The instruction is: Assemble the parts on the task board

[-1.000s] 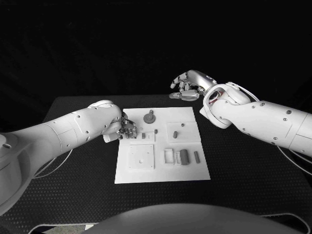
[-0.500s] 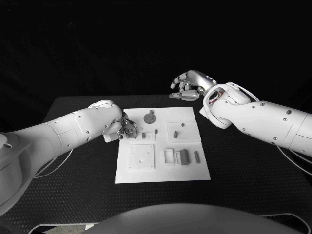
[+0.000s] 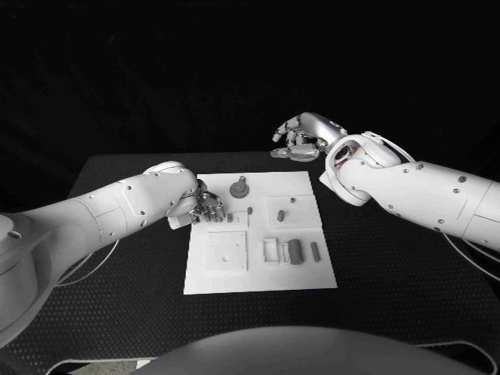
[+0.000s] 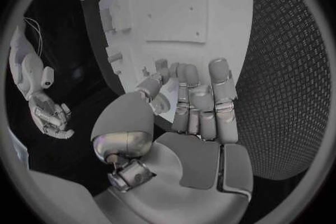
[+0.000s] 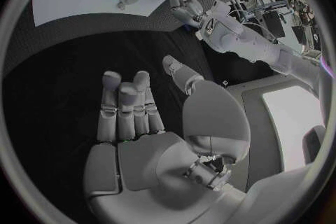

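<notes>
The white task board (image 3: 262, 269) lies in the middle of the black table. On it are a round knobbed part (image 3: 241, 187), a small peg (image 3: 282, 212) and grey blocks (image 3: 295, 250). My left hand (image 3: 207, 208) hovers low over the board's left edge, above a few small pieces (image 3: 230, 219). In the left wrist view its fingers (image 4: 199, 95) are bent over the board (image 4: 182, 0) with nothing in the palm. My right hand (image 3: 302, 137) is raised beyond the table's far edge; in the right wrist view its fingers (image 5: 129, 106) hold nothing.
A square recessed plate (image 3: 226, 250) sits on the board's near left. Black textured table (image 3: 408, 258) lies bare to the right of the board. My right forearm (image 3: 419, 187) slants above the table's right side.
My left hand has edged slightly to the right, further over the board's left edge. The right arm has not moved.
</notes>
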